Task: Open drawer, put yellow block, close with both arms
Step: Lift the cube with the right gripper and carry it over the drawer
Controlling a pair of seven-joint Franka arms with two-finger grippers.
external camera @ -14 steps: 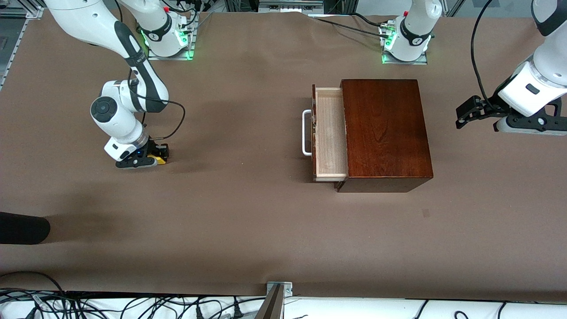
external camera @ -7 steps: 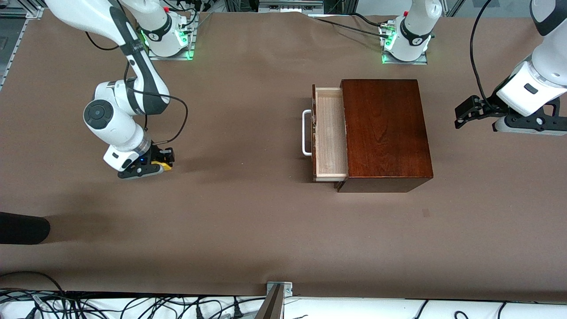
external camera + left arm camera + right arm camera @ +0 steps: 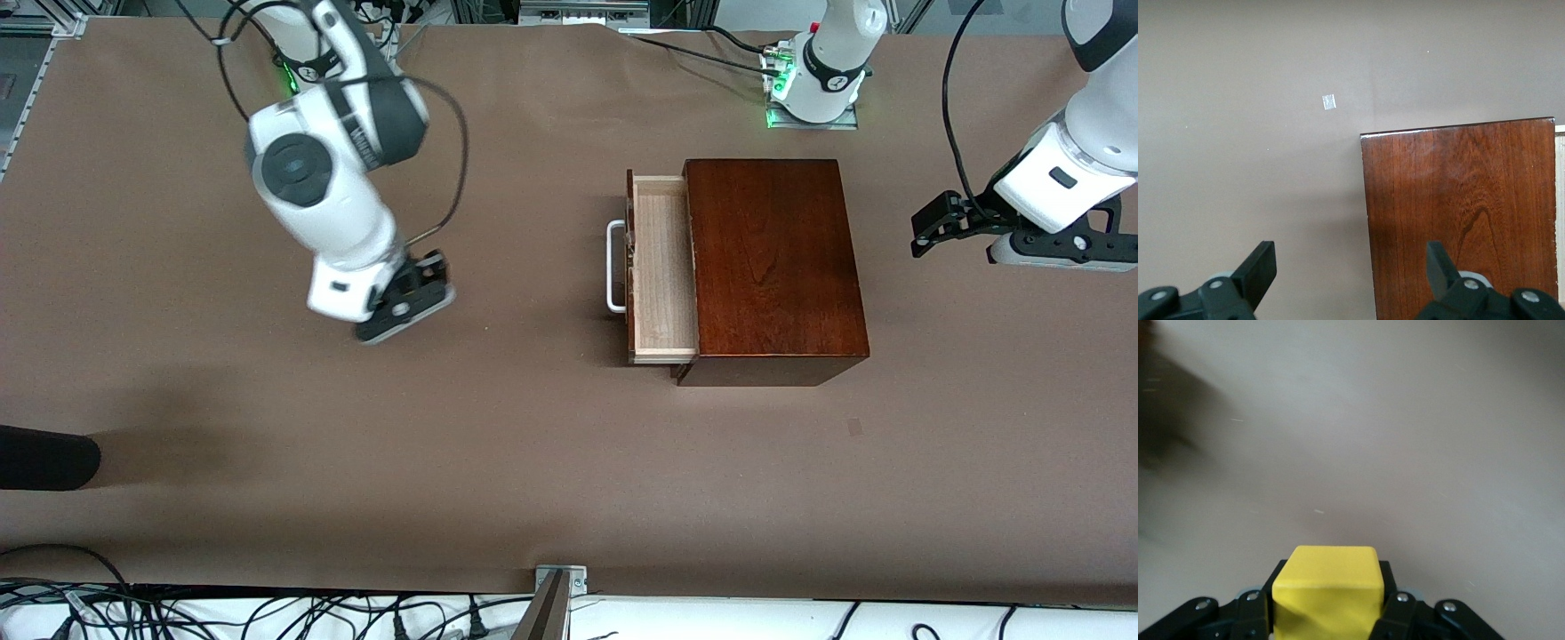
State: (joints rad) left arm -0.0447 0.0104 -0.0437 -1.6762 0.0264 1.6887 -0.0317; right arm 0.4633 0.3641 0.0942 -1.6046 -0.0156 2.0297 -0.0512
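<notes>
Brown table (image 3: 498, 462) lay bare between the right gripper (image 3: 418, 298), up in the air pinching the yellow block (image 3: 1326, 590), and the pulled-out drawer (image 3: 662, 276). Left gripper (image 3: 929, 233) waited spread wide over the table's end, beside the box (image 3: 773, 267).

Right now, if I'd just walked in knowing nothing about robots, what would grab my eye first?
Probably the glossy reddish-brown wooden box toward the left arm's end of the table, its drawer pulled open to show pale wood and a white handle. Next, the right gripper, raised over bare table toward the right arm's end, shut on a bright yellow block. The left gripper waits open beside the box.
</notes>
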